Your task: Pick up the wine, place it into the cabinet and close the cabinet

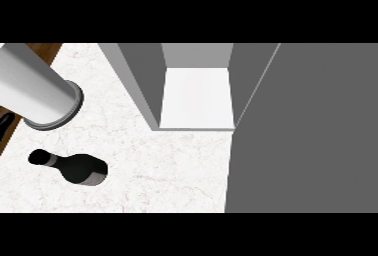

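While the cabinet (221, 85) stood open at the back of the desk (170, 165), its white shelf (196, 97) was seen bare between grey walls, with the door (310, 130) filling the right side. A grey cylinder (37, 90) was seen at the upper left, well apart from the wine (74, 166), which stood on the desk at the lower left. Whether the left hand (4, 122) had its fingers wide or narrow could not be told.

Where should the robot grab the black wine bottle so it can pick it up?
Probably round the wide body of the wine bottle, coming from the side. The bottle seems to stand upright on the marble counter, seen from above, with its narrow neck toward the upper left. The body gives more to wrap fingers round. No hand shows clearly yet.
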